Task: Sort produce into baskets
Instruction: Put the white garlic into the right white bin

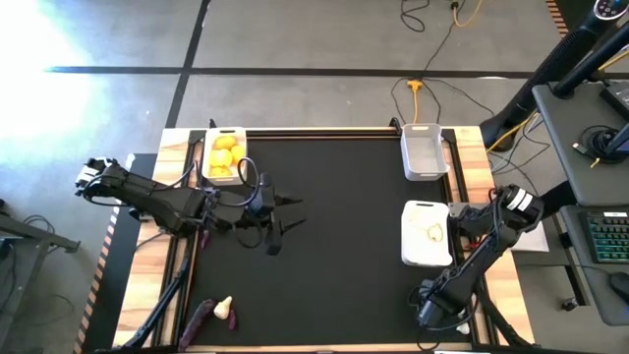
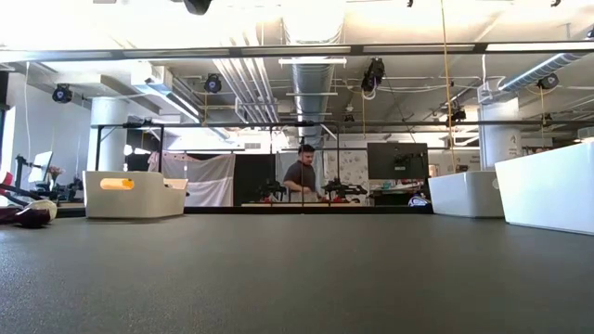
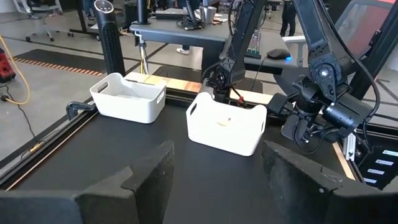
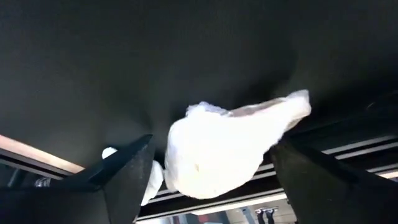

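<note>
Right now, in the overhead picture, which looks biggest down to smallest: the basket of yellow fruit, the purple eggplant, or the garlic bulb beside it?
1. Basket of yellow fruit
2. Purple eggplant
3. Garlic bulb, clearly smallest

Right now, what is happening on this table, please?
Two robot arms are sorting produce into baskets. The right gripper is at the nearer right basket with a garlic bulb between its open fingers. The left gripper hangs open and empty over the mat. Yellow fruits fill the left basket; the far right basket is empty. An eggplant and another garlic wait at the front left.
</note>
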You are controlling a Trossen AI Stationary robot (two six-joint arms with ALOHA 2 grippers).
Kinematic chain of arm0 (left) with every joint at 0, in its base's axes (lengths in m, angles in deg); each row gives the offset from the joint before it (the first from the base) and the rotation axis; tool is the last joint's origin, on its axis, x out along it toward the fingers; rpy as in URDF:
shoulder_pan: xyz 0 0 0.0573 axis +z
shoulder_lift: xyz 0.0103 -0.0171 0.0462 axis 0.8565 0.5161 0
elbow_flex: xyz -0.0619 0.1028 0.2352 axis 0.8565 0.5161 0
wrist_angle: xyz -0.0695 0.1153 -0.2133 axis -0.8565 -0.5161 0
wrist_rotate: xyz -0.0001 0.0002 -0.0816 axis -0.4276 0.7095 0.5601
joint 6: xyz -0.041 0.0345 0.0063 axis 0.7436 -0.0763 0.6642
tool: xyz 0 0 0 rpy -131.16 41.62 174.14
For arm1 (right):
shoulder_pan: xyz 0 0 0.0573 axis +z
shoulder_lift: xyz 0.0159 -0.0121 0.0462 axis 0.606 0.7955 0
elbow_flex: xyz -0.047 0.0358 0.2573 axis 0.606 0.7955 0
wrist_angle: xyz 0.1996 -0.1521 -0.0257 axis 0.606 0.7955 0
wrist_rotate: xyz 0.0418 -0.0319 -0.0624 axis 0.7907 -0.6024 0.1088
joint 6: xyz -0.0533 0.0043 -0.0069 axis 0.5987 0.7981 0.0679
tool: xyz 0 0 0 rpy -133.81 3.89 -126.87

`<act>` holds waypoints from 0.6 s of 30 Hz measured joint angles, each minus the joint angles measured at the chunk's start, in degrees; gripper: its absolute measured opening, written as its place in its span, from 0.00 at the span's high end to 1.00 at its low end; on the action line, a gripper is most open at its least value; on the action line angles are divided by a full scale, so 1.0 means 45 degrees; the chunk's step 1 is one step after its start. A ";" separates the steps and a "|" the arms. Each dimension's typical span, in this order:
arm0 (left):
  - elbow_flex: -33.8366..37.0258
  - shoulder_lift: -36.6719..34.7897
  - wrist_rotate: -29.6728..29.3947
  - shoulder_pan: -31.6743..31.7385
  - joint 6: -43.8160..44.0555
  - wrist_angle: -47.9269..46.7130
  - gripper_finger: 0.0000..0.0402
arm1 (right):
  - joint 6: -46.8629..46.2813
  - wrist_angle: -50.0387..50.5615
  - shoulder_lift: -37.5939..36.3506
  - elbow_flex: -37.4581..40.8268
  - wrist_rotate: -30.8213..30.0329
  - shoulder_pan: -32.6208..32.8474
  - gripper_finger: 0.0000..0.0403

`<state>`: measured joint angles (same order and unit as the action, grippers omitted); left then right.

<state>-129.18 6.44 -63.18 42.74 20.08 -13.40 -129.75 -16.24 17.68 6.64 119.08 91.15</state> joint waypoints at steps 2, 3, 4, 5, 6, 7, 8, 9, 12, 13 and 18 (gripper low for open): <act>0.0000 0.0000 0.0000 0.0000 0.0000 0.0000 0.44 | 0.0012 -0.0199 0.0000 0.0122 -0.0016 0.0004 0.29; 0.0000 0.0000 0.0000 0.0000 0.0000 0.0003 0.44 | 0.0015 -0.0231 0.0000 0.0140 -0.0019 0.0001 0.31; 0.0000 0.0000 0.0000 0.0000 0.0000 0.0000 0.44 | 0.0015 -0.0268 0.0000 0.0159 -0.0019 0.0000 0.33; 0.0000 0.0000 0.0000 0.0000 0.0000 0.0000 0.44 | 0.0015 -0.0285 0.0000 0.0165 -0.0019 0.0000 0.36; 0.0000 0.0000 0.0000 0.0000 0.0000 0.0000 0.44 | 0.0015 -0.0313 0.0000 0.0172 -0.0019 0.0000 0.38; 0.0000 0.0000 0.0000 0.0000 0.0000 0.0004 0.44 | 0.0021 -0.0326 -0.0001 0.0154 -0.0019 0.0000 0.41; 0.0000 0.0000 0.0000 0.0000 0.0000 0.0005 0.44 | 0.0037 -0.0320 -0.0005 0.0085 -0.0019 0.0000 0.43; 0.0000 0.0000 0.0000 0.0000 0.0000 0.0000 0.44 | 0.0059 -0.0342 -0.0005 -0.0012 -0.0019 0.0000 0.46; 0.0000 0.0000 0.0000 0.0000 0.0000 0.0005 0.44 | 0.0074 -0.0345 -0.0032 -0.0392 -0.0009 -0.0057 0.53; 0.0000 0.0000 0.0000 0.0000 0.0000 0.0005 0.44 | -0.0002 -0.0336 -0.0041 -0.0545 -0.0007 -0.0113 0.56; 0.0000 0.0000 0.0000 0.0011 0.0000 0.0015 0.44 | -0.0389 -0.0315 -0.0294 -0.1570 -0.0019 -0.0614 0.63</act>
<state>-129.18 6.44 -63.18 42.79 20.08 -13.33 -131.50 -17.66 16.35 -0.42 118.99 88.38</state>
